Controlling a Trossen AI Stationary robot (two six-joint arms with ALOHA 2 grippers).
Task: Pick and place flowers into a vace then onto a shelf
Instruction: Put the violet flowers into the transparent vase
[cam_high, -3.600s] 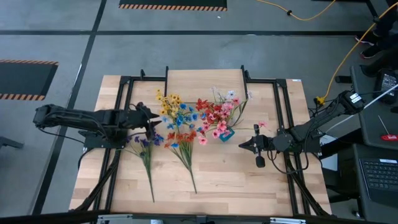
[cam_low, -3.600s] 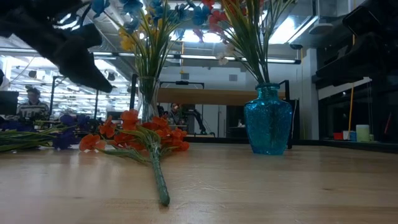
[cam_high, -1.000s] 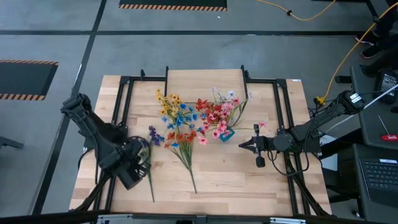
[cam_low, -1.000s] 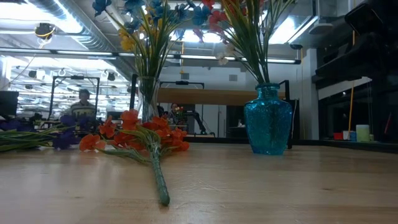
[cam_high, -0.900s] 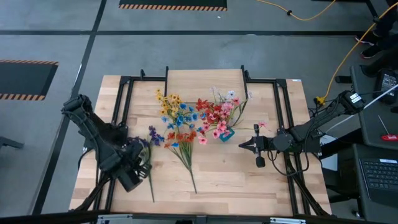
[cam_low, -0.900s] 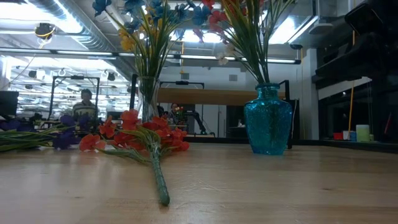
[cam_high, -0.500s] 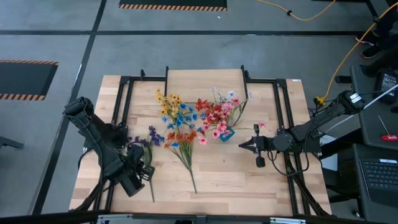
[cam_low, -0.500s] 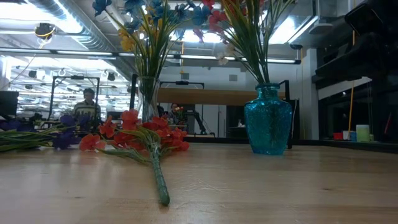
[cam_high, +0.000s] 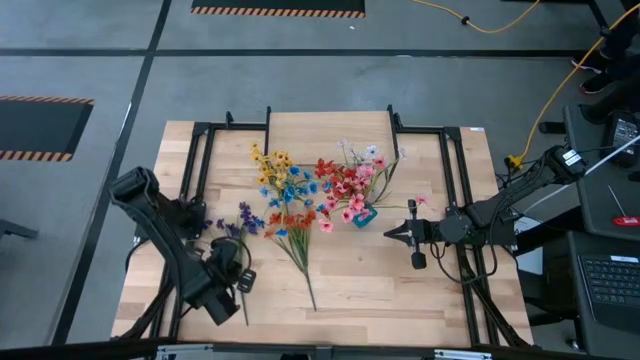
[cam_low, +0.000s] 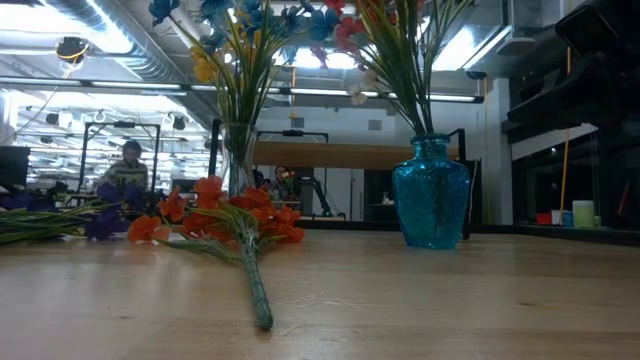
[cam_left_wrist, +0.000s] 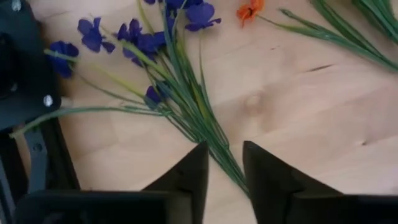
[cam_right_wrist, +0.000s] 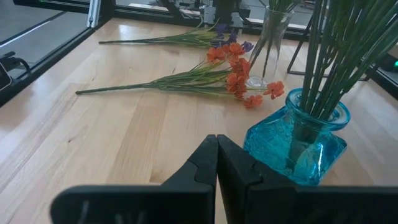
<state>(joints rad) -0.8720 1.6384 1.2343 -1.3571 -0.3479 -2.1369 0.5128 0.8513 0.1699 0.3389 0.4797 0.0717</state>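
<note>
Left hand: over the near left part of the table, fingers parted by a narrow gap, holding nothing; the stem of the purple flowers runs on the table directly beneath that gap, blossoms fanned out ahead of the fingertips. In the high view the same hand sits above the lower stem of the purple spray. Orange flowers: lying flat on the table just beyond the purple spray, toward the table's middle, long stem pointing to the near edge. Clear glass vase: upright, farther back from the left hand, carrying yellow and blue flowers. Blue glass vase: upright, just ahead of the right hand, filled with red, pink and white flowers. Right hand: raised over the table's right side, fingers closed together, empty. Person: in the room behind the table.
</note>
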